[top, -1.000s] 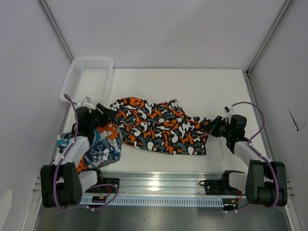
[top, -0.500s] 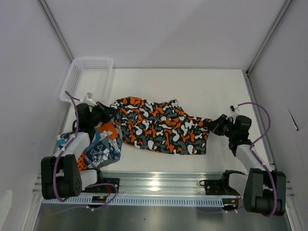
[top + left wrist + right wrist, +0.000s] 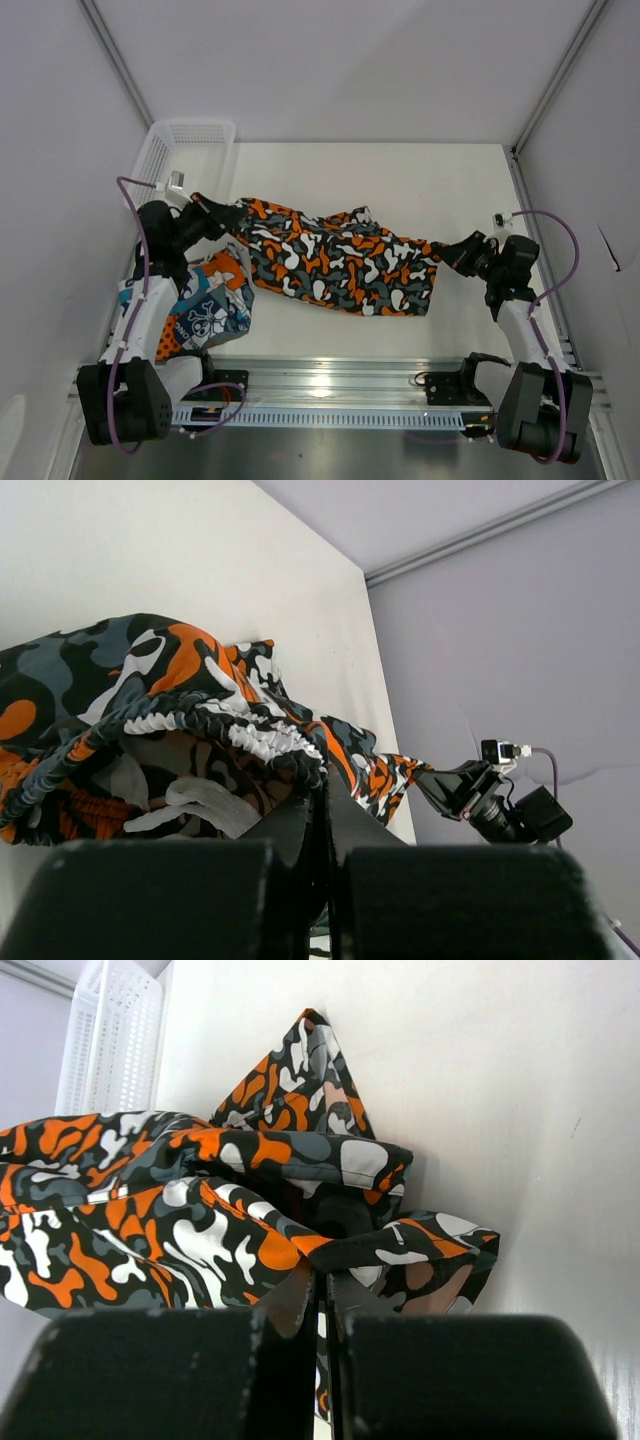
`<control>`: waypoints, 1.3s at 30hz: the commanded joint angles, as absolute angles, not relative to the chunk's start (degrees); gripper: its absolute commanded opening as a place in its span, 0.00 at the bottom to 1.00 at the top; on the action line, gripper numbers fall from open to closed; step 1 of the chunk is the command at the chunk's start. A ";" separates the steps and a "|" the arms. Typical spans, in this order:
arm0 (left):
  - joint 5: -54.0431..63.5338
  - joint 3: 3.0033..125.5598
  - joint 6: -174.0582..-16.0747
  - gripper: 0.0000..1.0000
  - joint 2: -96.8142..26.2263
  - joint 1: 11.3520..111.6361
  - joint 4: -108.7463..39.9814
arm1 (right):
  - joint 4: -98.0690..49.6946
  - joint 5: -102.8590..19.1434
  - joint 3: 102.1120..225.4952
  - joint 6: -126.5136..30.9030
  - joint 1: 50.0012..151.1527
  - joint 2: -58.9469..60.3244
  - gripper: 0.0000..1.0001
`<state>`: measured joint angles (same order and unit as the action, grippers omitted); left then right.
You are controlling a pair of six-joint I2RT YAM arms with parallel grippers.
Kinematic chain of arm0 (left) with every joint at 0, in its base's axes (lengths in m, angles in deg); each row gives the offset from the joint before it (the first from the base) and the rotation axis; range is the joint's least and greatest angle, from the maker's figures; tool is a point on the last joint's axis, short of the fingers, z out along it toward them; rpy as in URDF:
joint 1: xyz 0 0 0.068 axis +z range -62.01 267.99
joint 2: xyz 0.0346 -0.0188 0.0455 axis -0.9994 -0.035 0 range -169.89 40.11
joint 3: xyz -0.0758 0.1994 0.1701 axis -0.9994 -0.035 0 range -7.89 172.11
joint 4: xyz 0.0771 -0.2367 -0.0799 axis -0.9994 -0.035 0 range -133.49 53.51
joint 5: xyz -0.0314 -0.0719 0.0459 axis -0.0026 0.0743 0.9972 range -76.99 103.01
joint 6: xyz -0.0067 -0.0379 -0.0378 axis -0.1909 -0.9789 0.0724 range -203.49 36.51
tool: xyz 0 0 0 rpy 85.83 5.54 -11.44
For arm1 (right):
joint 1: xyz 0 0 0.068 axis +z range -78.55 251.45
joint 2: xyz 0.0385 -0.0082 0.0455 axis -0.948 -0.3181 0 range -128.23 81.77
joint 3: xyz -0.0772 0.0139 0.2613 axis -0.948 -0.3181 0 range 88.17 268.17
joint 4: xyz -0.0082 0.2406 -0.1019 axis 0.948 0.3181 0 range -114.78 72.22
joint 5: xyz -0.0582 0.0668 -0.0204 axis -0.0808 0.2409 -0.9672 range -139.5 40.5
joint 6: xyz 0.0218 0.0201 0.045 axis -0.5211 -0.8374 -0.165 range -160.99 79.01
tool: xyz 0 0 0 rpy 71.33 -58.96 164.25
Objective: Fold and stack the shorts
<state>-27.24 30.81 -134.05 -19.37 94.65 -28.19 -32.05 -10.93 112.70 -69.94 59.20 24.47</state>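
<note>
Camo shorts (image 3: pixel 335 262) near the basket (image 3: pixel 170 150) hang limp, light; my left gripper (image 3: pixel 205 211) and right gripper (image 3: pixel 455 254) pinch opposite ends.

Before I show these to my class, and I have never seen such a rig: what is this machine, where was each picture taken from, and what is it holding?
These are two robot arms bolted at the near edge of a white table. The wide picture looks down from above and behind them. The other two pictures come from a small camera on each wrist, so the dark blocks at the bottom are that arm's own fingers. The left hand and the right hand are each shut on one end of the camouflage shorts, which are stretched between them. A second pair, the skull patchwork shorts, lies crumpled beside the left arm. A white mesh basket sits at the far left corner.
</note>
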 commanded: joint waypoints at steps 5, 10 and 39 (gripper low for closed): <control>-31.11 24.12 -134.73 0.00 -16.93 94.67 -20.61 | -29.79 -9.33 115.15 -70.00 57.92 26.30 0.00; -32.60 20.42 -134.73 0.16 -13.60 94.59 -16.54 | -29.53 -9.51 115.06 -69.99 57.56 27.10 0.00; -31.73 11.01 -131.30 0.21 -19.22 91.69 -13.37 | -31.03 -8.46 116.37 -71.22 57.48 21.83 0.00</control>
